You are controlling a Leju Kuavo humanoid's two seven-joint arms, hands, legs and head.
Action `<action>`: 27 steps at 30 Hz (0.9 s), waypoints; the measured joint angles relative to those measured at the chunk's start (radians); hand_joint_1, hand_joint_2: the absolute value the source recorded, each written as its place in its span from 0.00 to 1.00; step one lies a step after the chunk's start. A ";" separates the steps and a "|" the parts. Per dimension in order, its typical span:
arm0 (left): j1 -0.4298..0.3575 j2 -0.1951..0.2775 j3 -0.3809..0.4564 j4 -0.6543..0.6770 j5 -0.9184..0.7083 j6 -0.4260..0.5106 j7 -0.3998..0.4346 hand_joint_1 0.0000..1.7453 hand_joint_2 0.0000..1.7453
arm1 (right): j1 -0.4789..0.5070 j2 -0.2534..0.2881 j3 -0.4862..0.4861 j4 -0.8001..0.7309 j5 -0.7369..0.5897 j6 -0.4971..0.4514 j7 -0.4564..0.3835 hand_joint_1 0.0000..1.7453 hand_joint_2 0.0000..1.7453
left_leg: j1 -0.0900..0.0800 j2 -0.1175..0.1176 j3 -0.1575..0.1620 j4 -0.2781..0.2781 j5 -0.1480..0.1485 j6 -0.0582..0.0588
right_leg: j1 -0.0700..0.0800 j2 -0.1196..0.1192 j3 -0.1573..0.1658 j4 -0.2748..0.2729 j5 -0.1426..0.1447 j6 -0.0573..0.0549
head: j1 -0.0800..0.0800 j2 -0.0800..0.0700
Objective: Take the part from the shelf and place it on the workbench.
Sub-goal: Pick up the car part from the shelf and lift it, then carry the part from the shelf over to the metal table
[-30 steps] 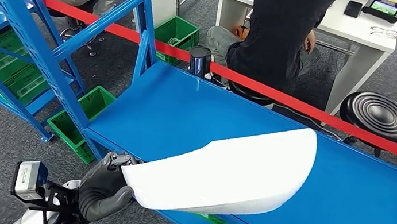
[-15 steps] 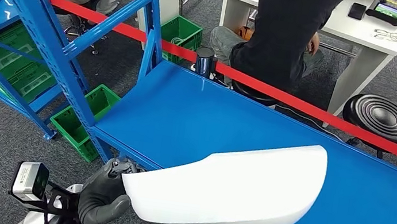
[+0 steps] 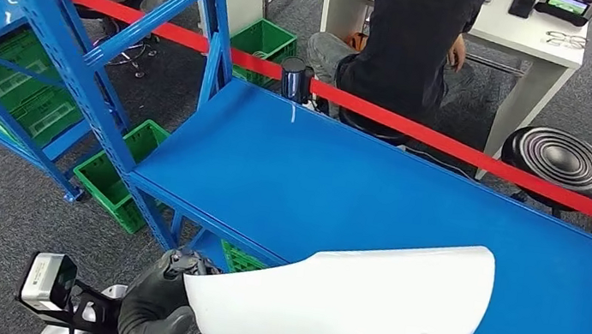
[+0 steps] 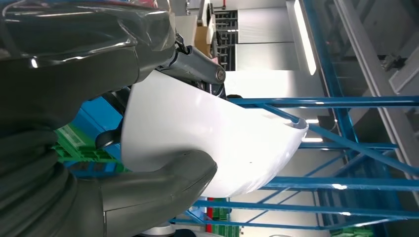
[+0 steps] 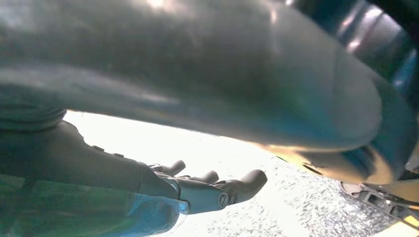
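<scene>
Far left in the head view we note the blue shelf [image 3: 73, 60], with green bins [image 3: 114, 178] on the floor at its foot. Just right of the bins, low in the frame, our left hand [image 3: 155, 314] grips the near end of the white part [image 3: 352, 308]. In the left wrist view the thick thumb [image 4: 153, 185] presses one face of the part [image 4: 207, 143] and the darker fingers [image 4: 197, 66] close over its other edge, so the fingers are clamped on the part.

The part is a long, curved white shell, held roughly level in the air. It reaches rightward from the hand, over the near edge of the blue desk [image 3: 317, 178]; we cannot tell whether it touches the desk.

Beyond the desk a red barrier tape [image 3: 451, 144] runs across, a seated person [image 3: 411, 53] sits behind it, and a black stool [image 3: 558, 163] stands further right.

In the right wrist view our right hand [image 5: 197, 190] holds nothing, fingers [image 5: 247, 180] extended and slightly apart over speckled floor.
</scene>
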 joint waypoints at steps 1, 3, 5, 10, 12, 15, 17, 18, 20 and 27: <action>0.000 -0.001 0.002 0.000 0.000 -0.001 -0.001 1.00 1.00 | 0.000 0.002 -0.001 0.000 0.000 0.002 -0.001 0.00 0.00 | -0.006 0.001 0.003 -0.012 0.003 0.006 | -0.004 -0.001 0.000 -0.002 0.006 0.007 | 0.000 0.000; -0.001 -0.002 0.005 0.000 -0.001 -0.001 -0.002 1.00 1.00 | 0.000 0.006 -0.003 0.000 0.001 0.003 -0.001 0.00 0.00 | -0.013 0.001 -0.004 -0.023 0.025 0.018 | -0.006 -0.003 0.000 -0.012 0.021 0.020 | -0.002 0.000; -0.001 -0.005 0.006 0.001 -0.001 -0.002 -0.003 1.00 1.00 | 0.001 0.005 -0.004 0.001 0.002 0.004 -0.001 0.00 0.00 | -0.009 0.004 -0.015 -0.049 0.062 0.027 | -0.004 -0.004 -0.014 0.005 0.000 0.020 | -0.001 0.000; 0.000 -0.013 0.005 0.014 -0.002 -0.004 -0.003 1.00 1.00 | -0.001 -0.004 -0.005 0.001 0.005 0.001 -0.002 0.00 0.00 | -0.004 0.010 -0.084 -0.061 0.133 0.026 | -0.005 -0.005 -0.063 0.240 -0.156 0.016 | 0.006 0.000; -0.001 -0.013 0.005 0.026 0.001 -0.006 -0.004 1.00 1.00 | -0.002 -0.006 -0.005 0.002 0.008 -0.002 -0.002 0.00 0.00 | -0.002 0.011 -0.118 -0.055 0.156 0.017 | -0.009 -0.005 -0.003 0.204 -0.125 0.042 | 0.006 0.000; -0.009 -0.010 0.004 0.041 0.013 -0.015 -0.005 1.00 1.00 | -0.010 -0.009 -0.006 0.004 0.010 -0.004 -0.001 0.00 0.00 | -0.003 0.012 -0.160 -0.029 0.176 0.000 | -0.010 -0.004 0.134 0.016 -0.120 0.049 | 0.006 0.000; -0.017 -0.006 0.003 0.051 0.021 -0.021 -0.008 1.00 1.00 | -0.015 -0.010 -0.007 0.006 0.011 -0.005 0.001 0.00 0.00 | -0.004 0.013 -0.170 -0.016 0.185 -0.010 | -0.004 -0.002 0.156 -0.025 -0.138 0.028 | 0.004 0.000; -0.020 -0.005 0.001 0.056 0.024 -0.023 -0.009 1.00 1.00 | -0.015 -0.010 -0.008 0.007 0.012 -0.005 0.001 0.00 0.00 | -0.001 0.013 -0.171 -0.013 0.191 -0.015 | -0.005 -0.002 0.148 -0.022 -0.133 0.016 | 0.003 0.000; -0.022 -0.002 -0.003 0.065 0.027 -0.023 -0.015 1.00 1.00 | -0.017 -0.010 -0.008 0.009 0.016 -0.006 0.002 0.00 0.00 | 0.005 0.010 -0.180 0.005 0.168 -0.026 | -0.007 -0.005 0.136 -0.023 -0.118 -0.004 | 0.002 0.000; -0.028 0.009 -0.016 0.083 0.022 -0.019 -0.025 1.00 1.00 | -0.021 -0.009 -0.008 0.012 0.029 -0.004 -0.002 0.00 0.00 | 0.017 0.003 -0.182 0.249 -0.009 -0.045 | 0.003 -0.008 0.052 -0.019 -0.041 -0.017 | -0.001 0.000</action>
